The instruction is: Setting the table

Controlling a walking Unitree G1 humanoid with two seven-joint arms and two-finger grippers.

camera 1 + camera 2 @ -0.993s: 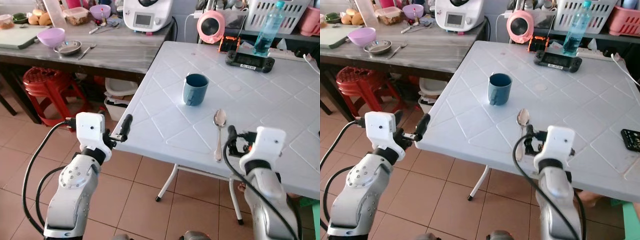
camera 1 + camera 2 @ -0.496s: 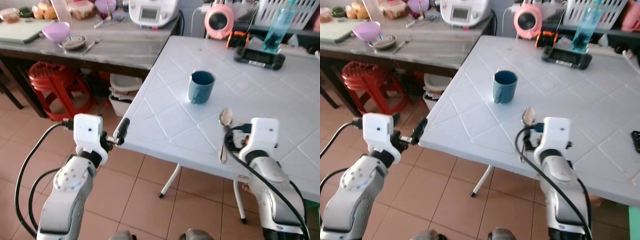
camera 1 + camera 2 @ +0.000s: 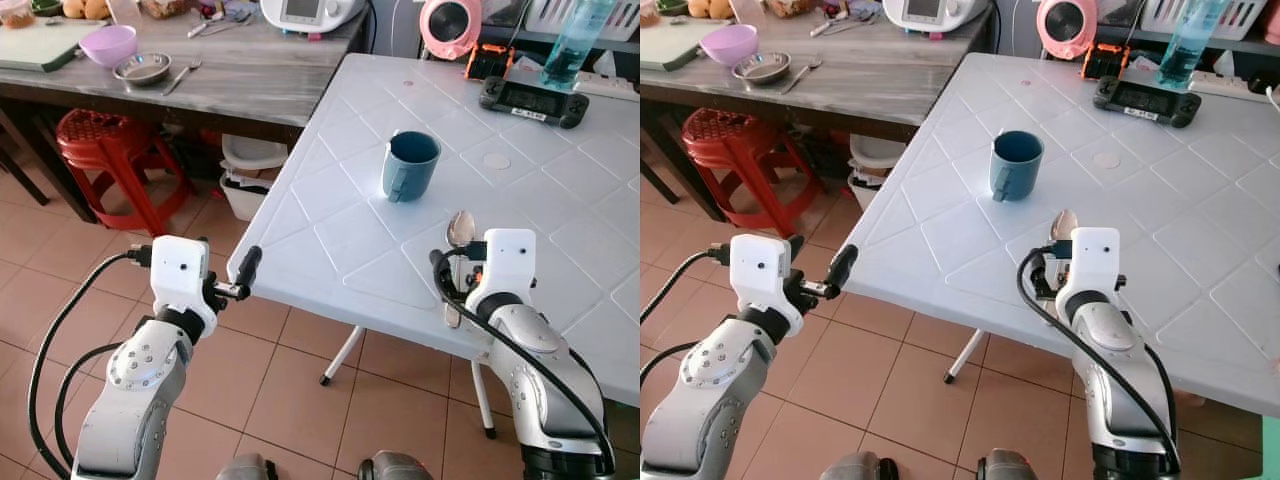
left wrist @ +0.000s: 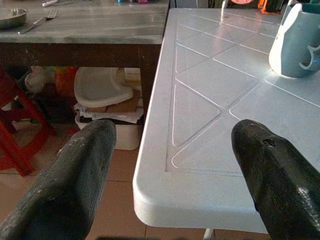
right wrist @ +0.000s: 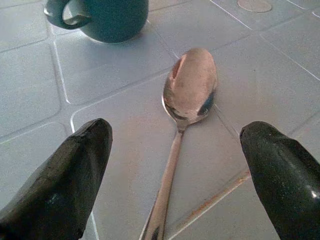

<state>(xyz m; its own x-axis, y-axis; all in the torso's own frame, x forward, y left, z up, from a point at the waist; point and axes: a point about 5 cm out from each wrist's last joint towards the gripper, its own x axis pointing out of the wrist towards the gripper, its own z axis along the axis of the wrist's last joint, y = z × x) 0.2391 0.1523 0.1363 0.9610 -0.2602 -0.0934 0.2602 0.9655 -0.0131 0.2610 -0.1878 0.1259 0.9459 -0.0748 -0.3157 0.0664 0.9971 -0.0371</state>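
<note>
A blue mug (image 3: 410, 165) stands on the white plastic table (image 3: 340, 200). A metal spoon (image 3: 459, 232) lies just nearer than it, bowl toward the mug. My right gripper (image 5: 170, 175) hovers low over the spoon's handle. It is open, with one finger (image 5: 65, 175) on each side of the spoon (image 5: 191, 85), and the mug (image 5: 107, 17) is just beyond. My left gripper (image 4: 170, 185) is open and holds nothing. It sits at the table's near left corner (image 4: 165, 200), level with the edge.
A wooden counter (image 3: 240, 70) to the left holds a purple bowl (image 3: 107, 44), a metal bowl (image 3: 140, 68) and a fork. Below it are a red stool (image 3: 105, 150) and a white bin (image 3: 255, 160). A game controller (image 3: 527, 98), bottle (image 3: 575, 40) and pink appliance (image 3: 448, 25) stand at the table's far side.
The whole view has shifted as the head moved closer over the table. My right gripper has moved left and down over the spoon's handle. The left gripper keeps its place by the corner.
</note>
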